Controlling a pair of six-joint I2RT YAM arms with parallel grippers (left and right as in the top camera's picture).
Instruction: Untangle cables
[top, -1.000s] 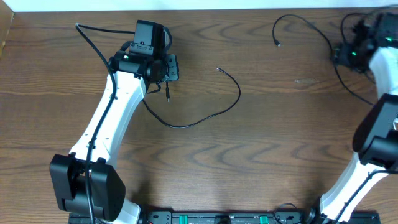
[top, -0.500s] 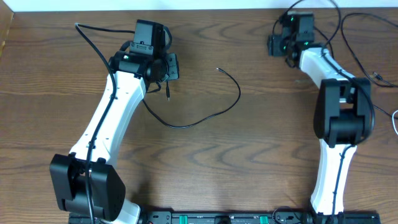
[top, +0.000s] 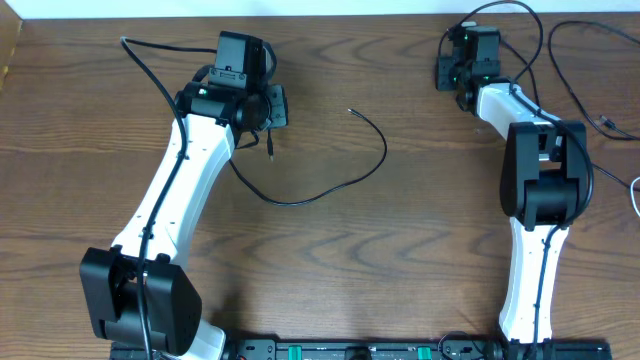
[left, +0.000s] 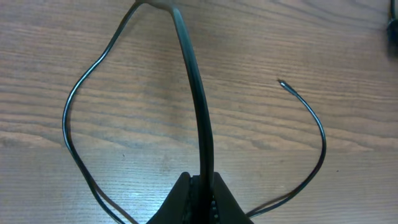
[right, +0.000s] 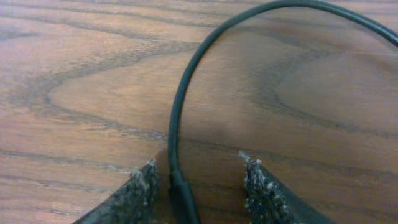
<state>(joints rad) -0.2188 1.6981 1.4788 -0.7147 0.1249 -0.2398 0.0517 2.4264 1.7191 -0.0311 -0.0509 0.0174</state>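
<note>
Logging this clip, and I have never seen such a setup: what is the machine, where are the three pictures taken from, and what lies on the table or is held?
The machine is two white robot arms, a left arm and a right arm, standing at a wooden table. The wide picture looks straight down from above. The other two come from a camera on each wrist, looking past that arm's own fingers.

Thin cables lie on the table. The left gripper is shut on a black cable, whose free end curls away over the wood. The right gripper is open. Its fingers stand on either side of a second cable without clamping it. More cables lie toward the right edge.
</note>
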